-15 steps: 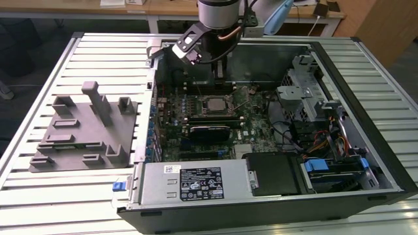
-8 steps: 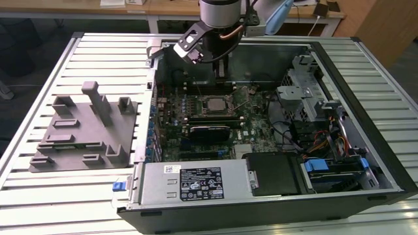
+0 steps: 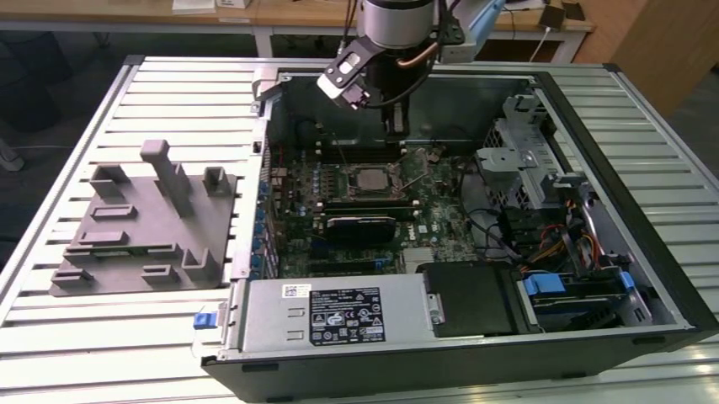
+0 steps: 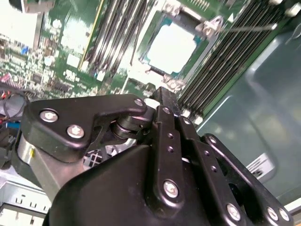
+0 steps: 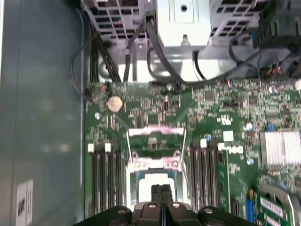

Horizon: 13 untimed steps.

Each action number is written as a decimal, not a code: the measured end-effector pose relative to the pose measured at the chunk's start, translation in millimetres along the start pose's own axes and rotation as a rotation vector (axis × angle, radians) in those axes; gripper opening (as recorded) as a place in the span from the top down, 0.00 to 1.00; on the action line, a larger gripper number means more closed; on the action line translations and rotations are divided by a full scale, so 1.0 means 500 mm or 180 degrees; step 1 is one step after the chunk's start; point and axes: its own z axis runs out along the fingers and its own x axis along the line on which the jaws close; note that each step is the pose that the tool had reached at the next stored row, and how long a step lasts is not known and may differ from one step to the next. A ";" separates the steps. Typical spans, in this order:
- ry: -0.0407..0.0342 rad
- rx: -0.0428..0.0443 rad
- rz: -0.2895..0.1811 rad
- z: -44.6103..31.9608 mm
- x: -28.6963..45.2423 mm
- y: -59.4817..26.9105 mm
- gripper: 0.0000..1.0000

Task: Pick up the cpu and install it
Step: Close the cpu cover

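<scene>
The arm reaches straight down from above into the open computer case. Its gripper hangs over the motherboard, above the processor socket. In the first wrist view the two fingers are pressed together with only a thin seam between them, and they hold nothing.

The cpu lies flat inside the socket, near the middle of the board. In the first wrist view the fingertips overlap its near edge, so part of it is covered. They hover above it without touching it. In the second wrist view the gripper's black linkage blocks the lower half of the scene.

The cpu's top is smooth, bright metal and square, glaring almost white in the second wrist view. The socket's metal load plate stands hinged open, and a thin wire lever angles away from it. Long dark memory slots flank the socket on both sides. A round silver coin cell and a finned heat sink sit on the green board. Outside the case, a matte grey plastic fixture with upright posts rests on the ribbed metal table.
</scene>
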 end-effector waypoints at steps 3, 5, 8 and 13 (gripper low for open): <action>0.0000 0.0004 0.0000 0.002 0.001 0.021 0.89; 0.0000 0.0005 -0.0001 0.003 0.001 0.034 0.89; 0.0000 0.0008 0.0000 0.006 0.003 0.072 0.89; -0.0001 0.0017 0.0000 0.009 0.004 0.105 0.89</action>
